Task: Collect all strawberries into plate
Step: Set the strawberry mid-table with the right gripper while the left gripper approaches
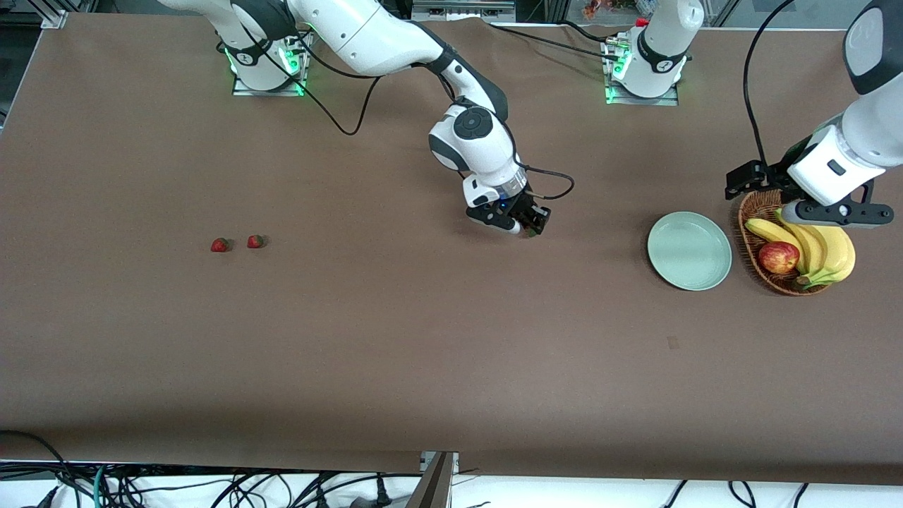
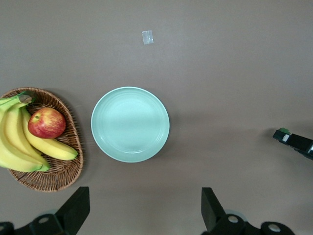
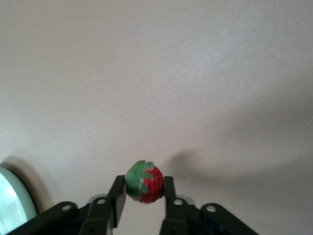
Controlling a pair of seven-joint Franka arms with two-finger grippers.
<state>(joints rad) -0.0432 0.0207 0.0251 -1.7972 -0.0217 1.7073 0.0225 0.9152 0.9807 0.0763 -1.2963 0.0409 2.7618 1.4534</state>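
Two strawberries [image 1: 221, 245] [image 1: 255, 241] lie side by side at nine o'clock on the brown tabletop [image 1: 395, 353]. The right gripper [image 1: 528, 227] hangs over the middle. At three o'clock the green plate [image 1: 689, 250] sits beside a basket [image 1: 749, 219] of bananas [image 1: 829, 250] and an apple [image 1: 778, 257], the left gripper [image 1: 836, 212] above the basket.

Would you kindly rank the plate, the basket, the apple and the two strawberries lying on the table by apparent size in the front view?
1. Basket; the left arm covers part of the basket.
2. Plate.
3. Apple.
4. The two strawberries: alike, smallest.
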